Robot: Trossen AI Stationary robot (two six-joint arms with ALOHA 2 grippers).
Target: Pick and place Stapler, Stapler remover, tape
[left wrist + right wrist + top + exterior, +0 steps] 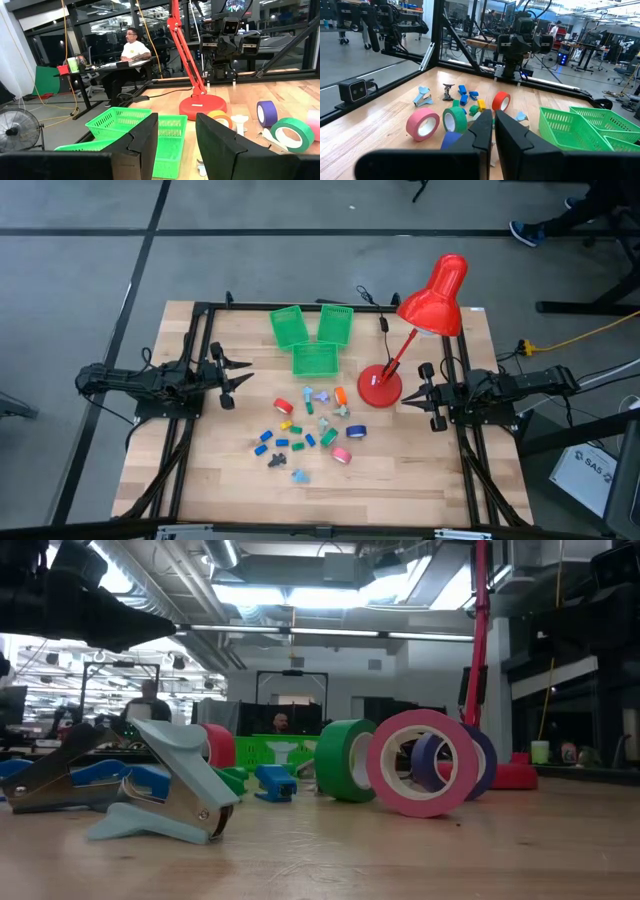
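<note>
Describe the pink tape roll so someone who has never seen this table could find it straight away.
Start at the red desk lamp on the wooden table, then go to the scatter of small items in front of the three green baskets. The pink tape roll lies at the scatter's near edge. It is the only pink ring; the neighbouring rolls are green, purple, red and orange.

Partly hidden in the low view: purple tape roll (440, 762) behind the pink tape roll (420, 762), red tape roll (218, 745) behind the pale staple remover (165, 785). Cut off at that view's left edge: a dark-handled staple remover (45, 780). Seen from the right wrist, blue tape roll (454, 140) mostly covered by the right gripper (493, 131). From above, small blue and green pieces (275, 442) on the counter (200, 480) too small to identify
</note>
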